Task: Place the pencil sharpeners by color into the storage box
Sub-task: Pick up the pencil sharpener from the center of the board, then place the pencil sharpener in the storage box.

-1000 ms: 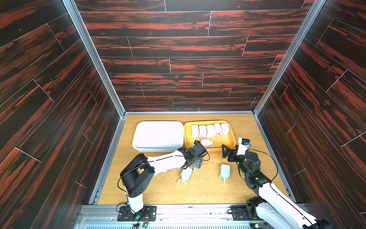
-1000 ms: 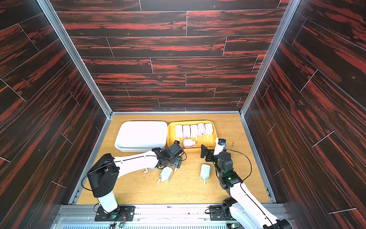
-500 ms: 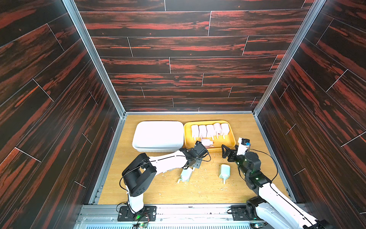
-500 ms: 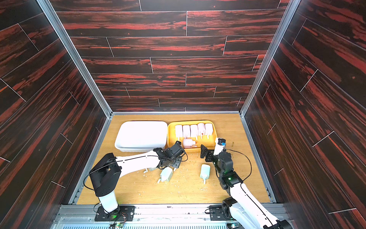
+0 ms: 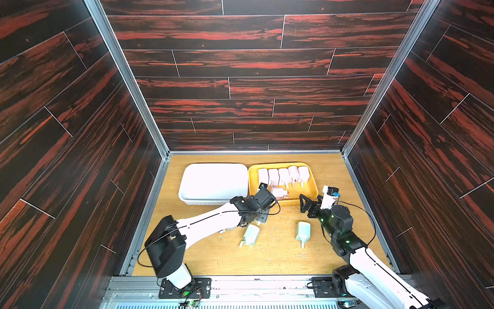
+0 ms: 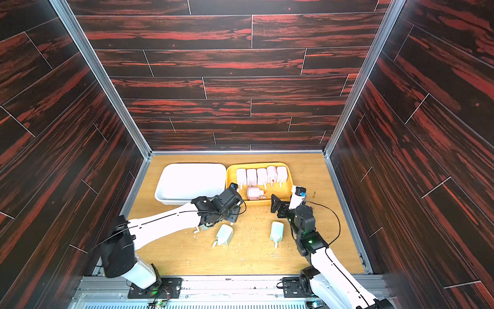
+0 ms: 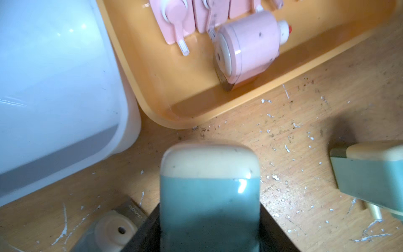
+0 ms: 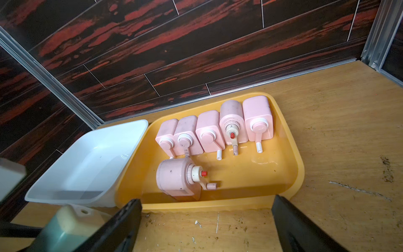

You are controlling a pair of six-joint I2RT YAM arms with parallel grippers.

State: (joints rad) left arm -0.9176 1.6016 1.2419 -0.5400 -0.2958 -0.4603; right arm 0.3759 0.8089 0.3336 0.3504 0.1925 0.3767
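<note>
Just left of the left gripper [image 7: 209, 229]: white storage bin [image 5: 208, 200], empty, its near corner close to the fingertips.
Ahead and right of that gripper: yellow tray [image 8: 250, 174] touching the bin's side; it holds six pink pencil sharpeners, five in a row and one [image 7: 248, 45] lying against the near wall.
Left gripper, state: jaws pressed on the two sides of a mint green pencil sharpener [image 7: 209, 174]. It is off the table.
Held sharpener, long axis: in line with the gripper's reach, cream end forward, aimed at the gap between bin and tray.
Relation that matters: the bin opening lies left of and beyond the held sharpener. In my judgement the move needs a lift over the rim and a swing left, away from the tray.
Nearer arm: the left. The right gripper [image 8: 207, 229] is spread wide, empty, facing the tray's near wall.
Behind the left gripper: two green sharpeners loose on the table [image 5: 251, 235], [image 5: 303, 231].
Left wrist view only: the grip itself, plus another sharpener [image 7: 113, 229] just beside one jaw, mostly hidden under the arm in both top views.
Top views only: the spacing of arms and bin.
</note>
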